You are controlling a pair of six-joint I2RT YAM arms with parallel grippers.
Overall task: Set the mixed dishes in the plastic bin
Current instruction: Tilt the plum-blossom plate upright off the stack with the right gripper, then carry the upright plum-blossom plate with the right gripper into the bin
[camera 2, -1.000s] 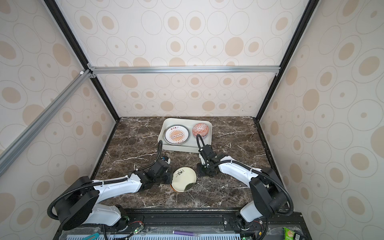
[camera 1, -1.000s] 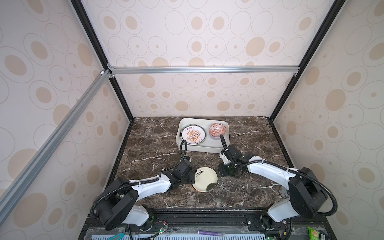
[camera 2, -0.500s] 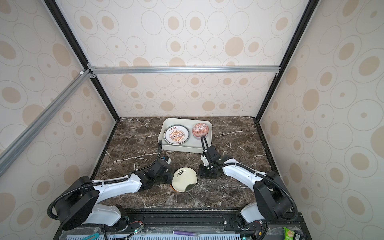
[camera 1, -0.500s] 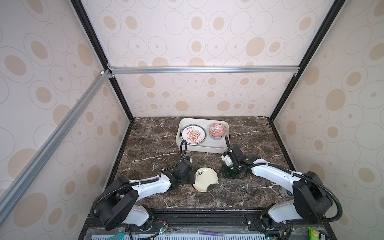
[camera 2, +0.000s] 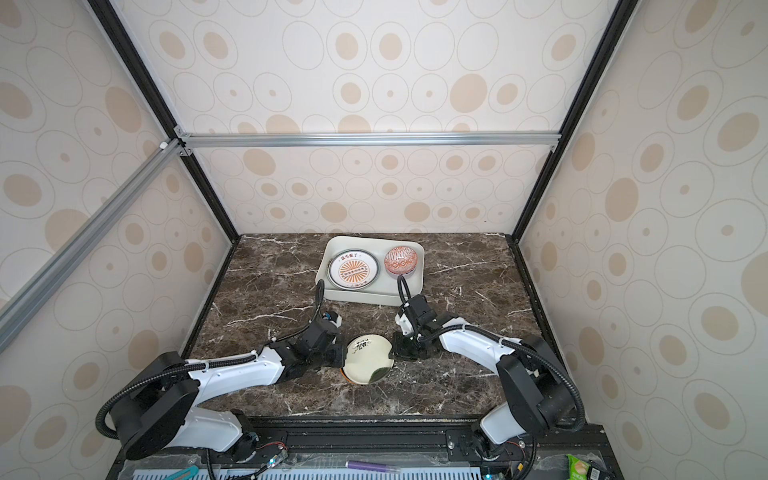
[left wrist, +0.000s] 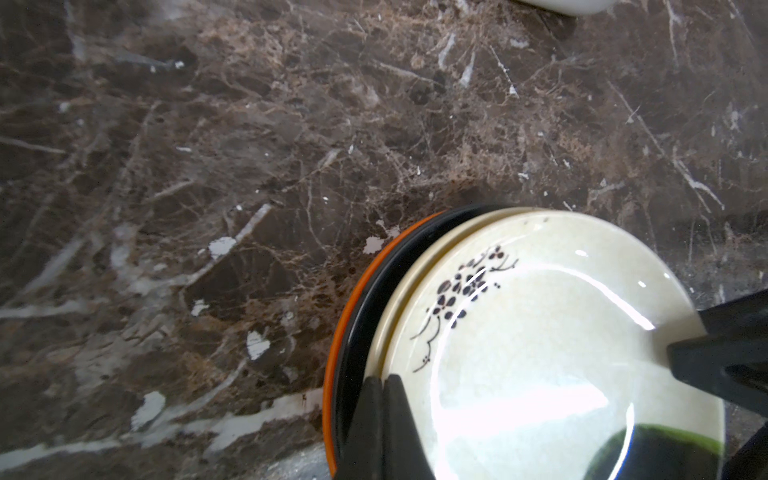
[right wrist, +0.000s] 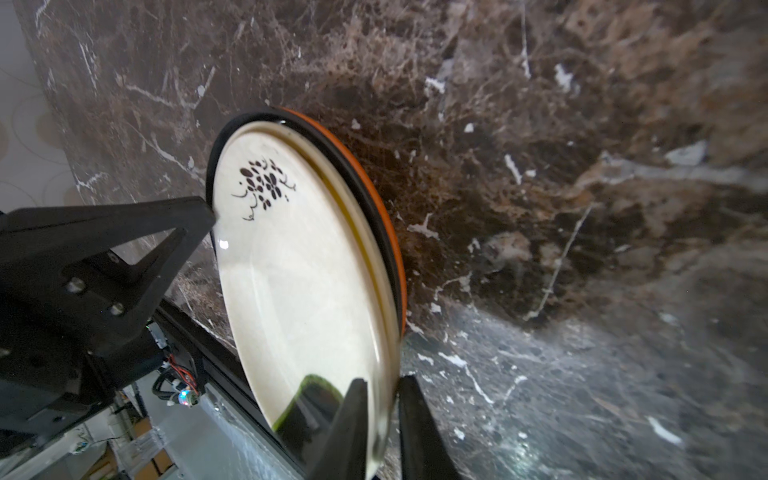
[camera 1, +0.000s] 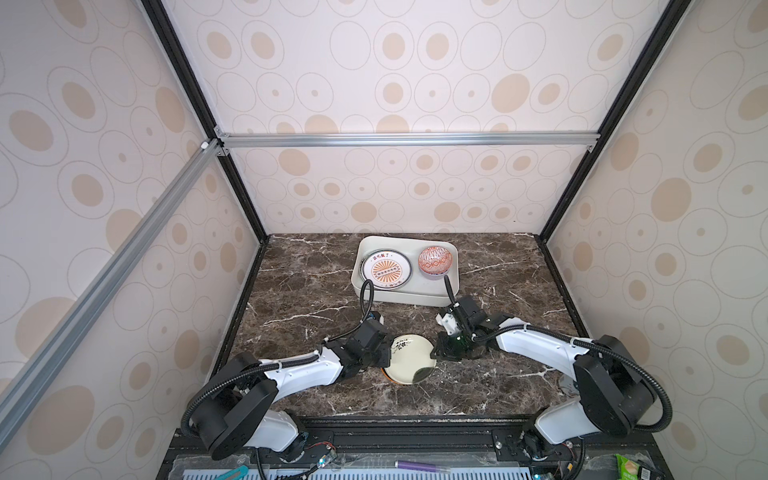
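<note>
Two dishes down in the bin (camera 1: 407,297) at the back of the table (camera 1: 311,291): sunburst plate (camera 1: 386,270) lying flat, patterned bowl (camera 1: 434,261) just beside it, upright. Leaves a stack (camera 1: 409,365) near the front edge, well apart from the bin: cream plate (left wrist: 540,353) with a dark flower sprig on top, second cream plate under it, then black plate, orange plate (left wrist: 328,395) at the bottom. Left gripper (left wrist: 384,390) closed, fingers pressed together on nothing, tip laid against the stack's rim on its own side. Probably there as a stop against sliding under a push from across. Right gripper (right wrist: 382,386) at the opposite rim, one finger inside the cream plate, one outside, only a narrow gap between. Cannot tell whether clamped on the rim or just short of it. Looks like the start of a pick of the top plate alone, with the lower three meant to stay put. Calls for a firm pinch before any lift: glazed, smooth, apt to slip free or drag the second cream plate along.
</note>
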